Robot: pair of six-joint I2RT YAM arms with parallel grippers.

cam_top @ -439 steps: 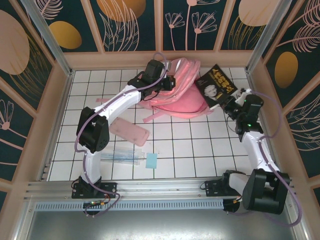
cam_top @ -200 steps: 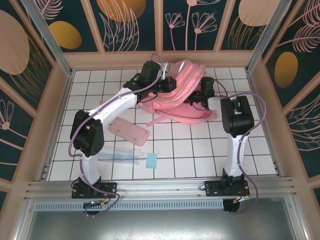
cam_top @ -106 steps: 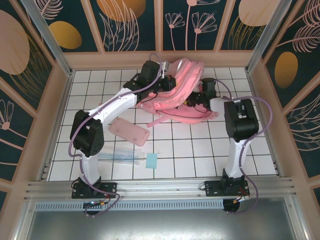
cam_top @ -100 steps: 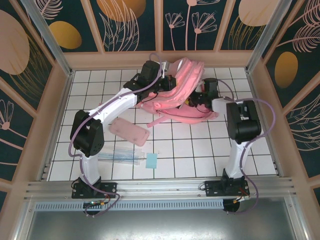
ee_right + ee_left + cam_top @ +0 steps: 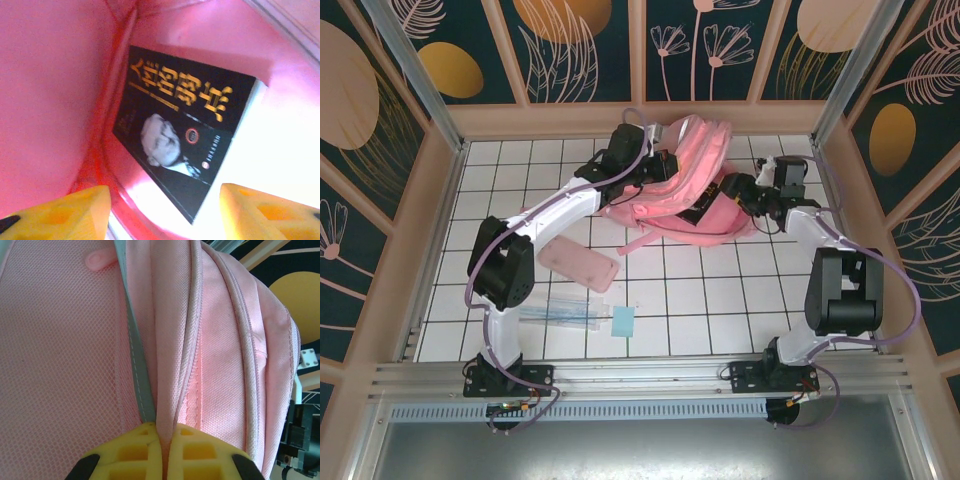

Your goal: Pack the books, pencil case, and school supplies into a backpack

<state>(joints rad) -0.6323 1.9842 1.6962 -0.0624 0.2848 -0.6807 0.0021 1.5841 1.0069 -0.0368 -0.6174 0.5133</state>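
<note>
one: two arm bases are seen bolted to a metal rail at the near edge of a white tiled table crossed by dark grid lines. what is laid nearest?

two: a small light-blue pad is found a little beyond the rail, just beside the end of a clear packet of thin sticks. farther in, the pink pencil case is laid flat on the tiles.

one: and the backpack?

two: the pink backpack is slumped toward the far side of the table. a fold of its fabric, beside a grey reflective strip, is pinched in the closed jaws of the left gripper. the right gripper is held at the bag's mouth with its jaws wide apart and nothing clasped. the black book is seen lying inside, against the pink lining.

one: what is the table closed in by?

two: dark teal wall panels, painted with gold ovals and pale flower outlines and framed in light wood.
</note>
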